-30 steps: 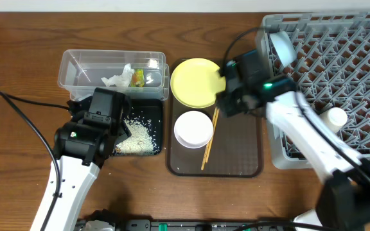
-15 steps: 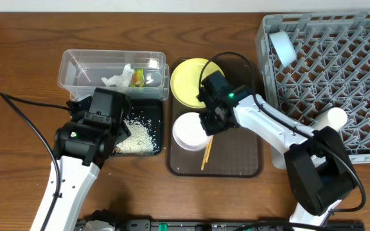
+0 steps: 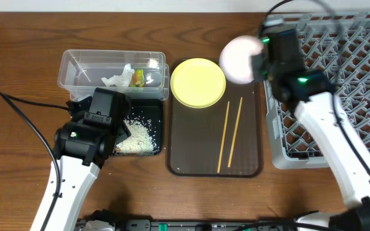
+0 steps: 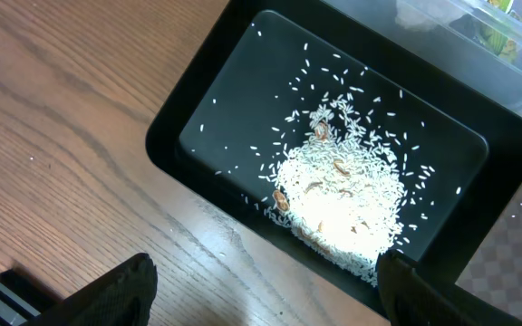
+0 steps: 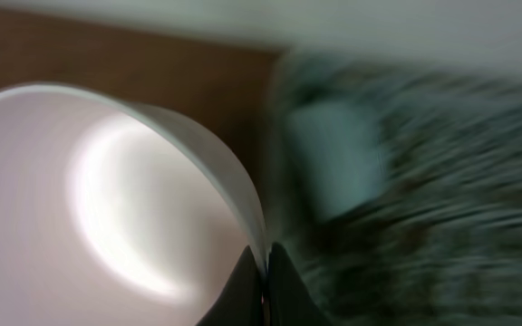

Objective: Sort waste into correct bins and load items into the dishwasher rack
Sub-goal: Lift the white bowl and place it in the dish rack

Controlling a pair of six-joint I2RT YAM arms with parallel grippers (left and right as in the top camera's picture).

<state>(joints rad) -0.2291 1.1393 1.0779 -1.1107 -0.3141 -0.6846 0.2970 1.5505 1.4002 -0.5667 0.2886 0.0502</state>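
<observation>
Half a second ago the bowl (image 3: 239,59) sat on the brown tray (image 3: 191,147) at 6 o'clock of the plate (image 3: 198,82), with the right arm reaching down onto it. Now it is up in the air — at 2 o'clock of the plate and right at the rack's (image 3: 352,58) 9 o'clock edge. The right gripper (image 5: 263,276) is pinched on its rim, one finger inside and one outside. The wrist view is motion-blurred, so the arm looks to be mid-swing.

The chopsticks (image 3: 223,136) have shifted too: they lie apart on the tray, roughly parallel.

By my reading the bowl is about to go into the rack, leaving plate and chopsticks to load. The waste looks sorted: the tissue (image 3: 116,79) and wrapper (image 3: 137,77) are in the tub (image 3: 85,70), and the rice (image 4: 343,195) is in the black tray (image 4: 234,100).

The left gripper (image 4: 265,294) hangs over that tray's 9 o'clock edge in the same spot — fingers spread and empty.

No brand, label or writing can be read.
</observation>
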